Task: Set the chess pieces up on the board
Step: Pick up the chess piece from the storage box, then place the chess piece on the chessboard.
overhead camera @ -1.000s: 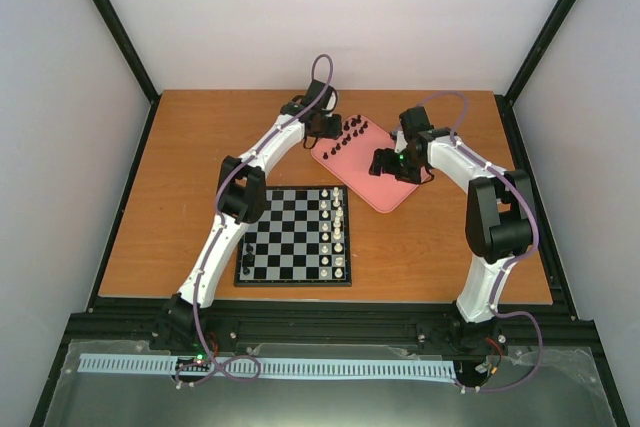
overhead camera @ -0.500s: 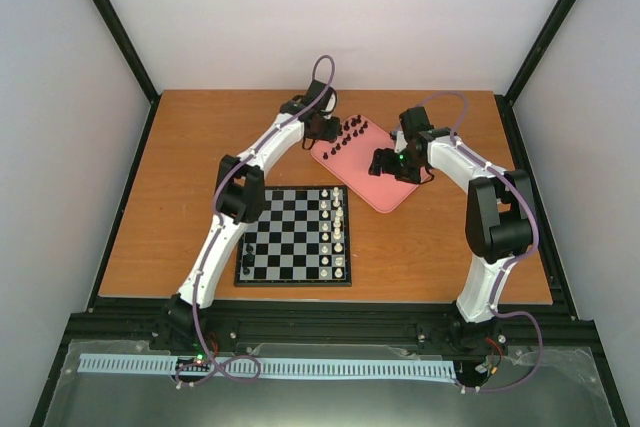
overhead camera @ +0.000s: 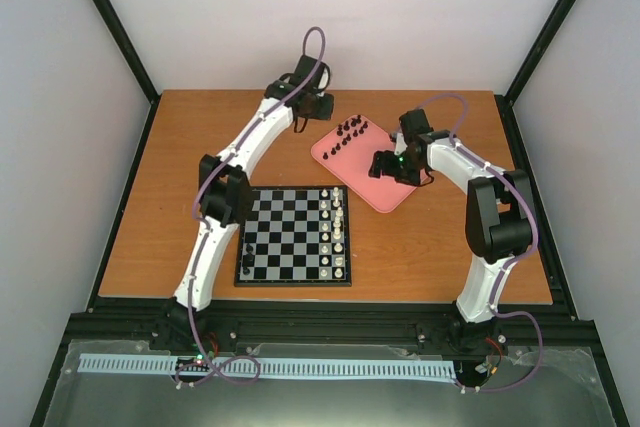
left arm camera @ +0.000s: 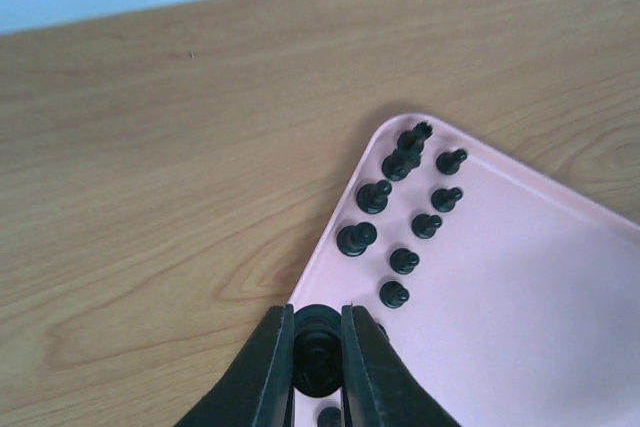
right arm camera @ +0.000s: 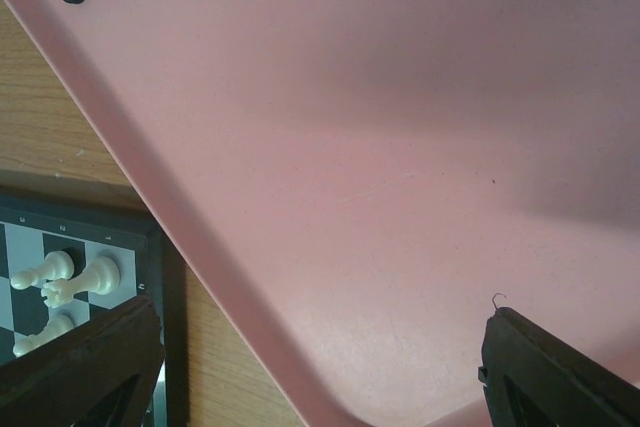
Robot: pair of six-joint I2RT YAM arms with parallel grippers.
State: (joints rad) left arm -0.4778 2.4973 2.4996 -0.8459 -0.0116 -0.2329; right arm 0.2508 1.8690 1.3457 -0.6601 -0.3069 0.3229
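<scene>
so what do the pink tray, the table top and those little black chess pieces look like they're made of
Rounded pink rectangular tray: likely moulded plastic, matte; even colour, smooth surface, soft rounded rim. Brown table top: wood or wood-look laminate, satin; grain lines show, but which of the two is unclear. Small black chess pieces: probably plastic, slightly glossy; tiny highlights on their heads.

table (left arm camera: 150, 147): pale brown wood-grain top, smooth, with a low satin finish.
tray (left arm camera: 520, 287): pink plastic, smooth and mostly matt, with a faint sheen.
black chess pieces (left arm camera: 357, 238): hard plastic by the look, glossy, catching small highlights.
white chess pieces (right arm camera: 45, 270): cream, smooth, slightly shiny.
board (overhead camera: 290, 237): flat, smooth printed squares inside a dark matt border.
left gripper (left arm camera: 317, 315): black fingers, smooth plastic with a dull sheen.
arms (overhead camera: 255, 137): smooth, glossy white shells.
frame (overhead camera: 330, 328): black metal rails, matt.
</scene>
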